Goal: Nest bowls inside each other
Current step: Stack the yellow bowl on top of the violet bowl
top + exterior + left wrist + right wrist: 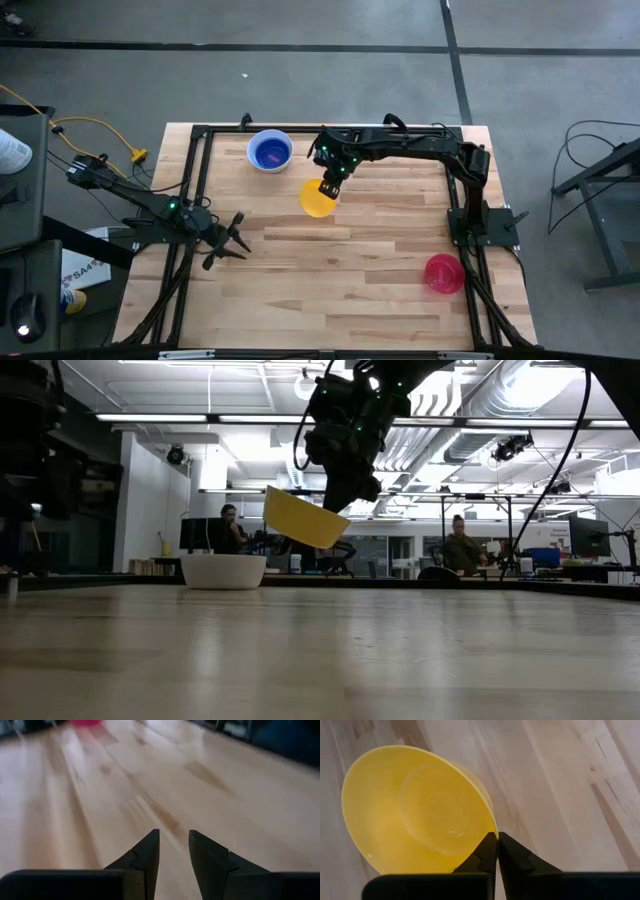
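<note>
Yellow bowl [318,199] (tilted) in right hand [329,187]

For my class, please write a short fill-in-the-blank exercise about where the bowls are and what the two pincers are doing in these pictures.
1. The right pincer is shut on the rim of the ____ bowl.
2. That bowl hangs tilted ____ the table, not resting on it.
3. The blue bowl sits nested inside the ____ bowl.
4. The left pincer holds ____.

Missing words: yellow; above; white; nothing
</note>
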`<action>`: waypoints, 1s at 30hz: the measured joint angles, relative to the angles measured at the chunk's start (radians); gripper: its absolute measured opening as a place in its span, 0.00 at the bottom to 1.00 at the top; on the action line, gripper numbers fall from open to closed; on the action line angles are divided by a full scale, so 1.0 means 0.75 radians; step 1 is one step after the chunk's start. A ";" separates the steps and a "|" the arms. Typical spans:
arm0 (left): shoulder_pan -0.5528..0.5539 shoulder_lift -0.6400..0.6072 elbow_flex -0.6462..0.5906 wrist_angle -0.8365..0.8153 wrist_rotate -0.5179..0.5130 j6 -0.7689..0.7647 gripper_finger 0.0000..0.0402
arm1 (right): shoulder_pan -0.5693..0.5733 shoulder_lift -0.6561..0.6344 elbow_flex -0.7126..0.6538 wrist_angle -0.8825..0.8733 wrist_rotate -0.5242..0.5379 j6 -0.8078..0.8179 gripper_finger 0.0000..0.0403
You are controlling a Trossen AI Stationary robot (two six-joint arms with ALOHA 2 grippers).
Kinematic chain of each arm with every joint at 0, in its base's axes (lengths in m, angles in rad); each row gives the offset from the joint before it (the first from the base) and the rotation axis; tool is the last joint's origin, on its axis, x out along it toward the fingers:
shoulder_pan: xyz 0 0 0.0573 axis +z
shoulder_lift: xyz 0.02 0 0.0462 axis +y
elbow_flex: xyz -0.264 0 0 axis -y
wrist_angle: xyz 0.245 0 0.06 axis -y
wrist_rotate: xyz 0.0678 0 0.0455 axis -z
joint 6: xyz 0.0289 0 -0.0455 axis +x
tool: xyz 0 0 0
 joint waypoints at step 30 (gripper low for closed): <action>0.026 0.282 0.506 -0.291 -0.520 -0.581 0.26 | 0.008 -0.001 0.000 -0.019 -0.027 0.010 0.01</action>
